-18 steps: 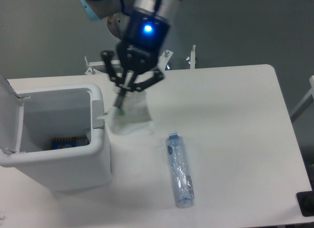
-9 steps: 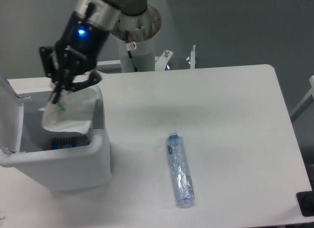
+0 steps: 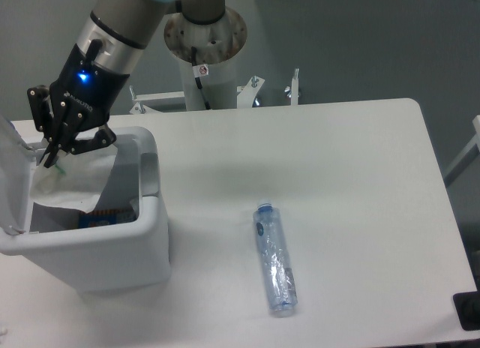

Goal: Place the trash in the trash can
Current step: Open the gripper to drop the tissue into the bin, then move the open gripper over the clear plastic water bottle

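Over the bin (image 3: 142, 243) at the desk's left edge, the fingers (image 3: 54, 154) pinch the wrapper (image 3: 75, 189). Dropping it is the step in hand; next comes the bottle (image 3: 274, 259), lying mid-desk.

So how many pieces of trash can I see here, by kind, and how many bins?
Wrappers: 2, one white, hanging from the gripper, one blue and brown, lying inside the bin
Bottles: 1, clear, lying on the table
Bins: 1, white, lid open
Total: 4
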